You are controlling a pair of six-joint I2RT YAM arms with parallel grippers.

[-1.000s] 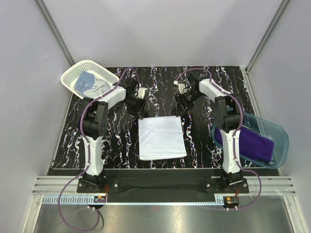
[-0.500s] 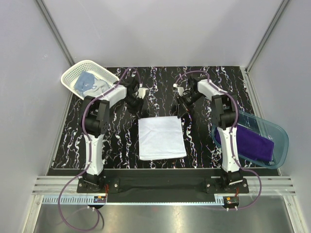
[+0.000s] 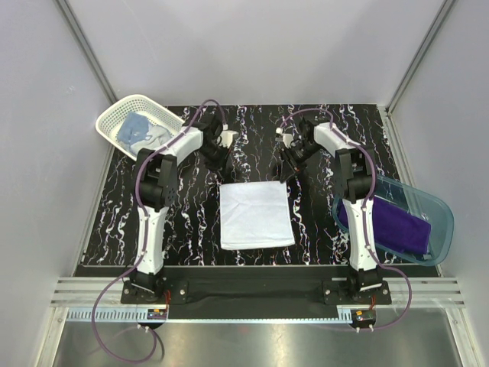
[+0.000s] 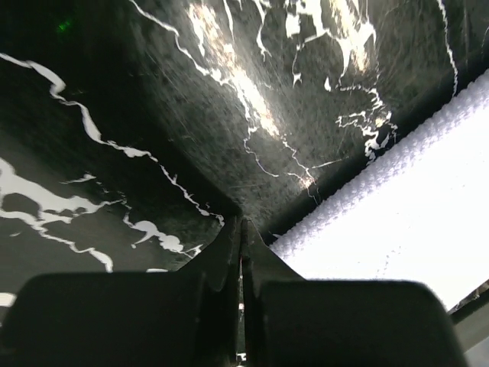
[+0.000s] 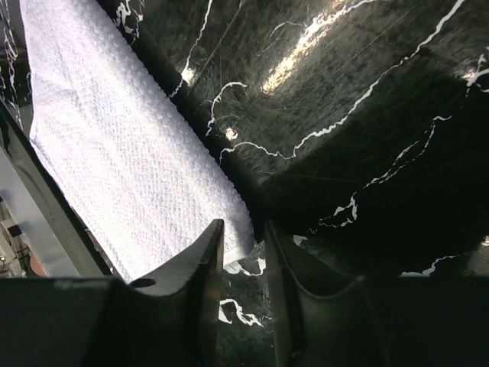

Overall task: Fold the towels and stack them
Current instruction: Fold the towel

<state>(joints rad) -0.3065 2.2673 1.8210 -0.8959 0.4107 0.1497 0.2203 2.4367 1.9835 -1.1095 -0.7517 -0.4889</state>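
We judged one fold done: the white towel (image 3: 257,214) lay flat mid-counter (image 3: 183,222). The purple towel (image 3: 393,228) lay in the tub (image 3: 437,205), and the light blue towel (image 3: 136,130) sat bunched in the basket (image 3: 114,113). The left end effector (image 4: 241,229) was pinched together and empty. The right end effector (image 5: 243,225) was slightly apart at the white towel's corner. Stacking was not yet begun.

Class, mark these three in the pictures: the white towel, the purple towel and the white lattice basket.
white towel (image 3: 257,215): top external view, middle of the folded cloth.
purple towel (image 3: 393,227): top external view, middle of the cloth.
white lattice basket (image 3: 109,121): top external view, left wall.
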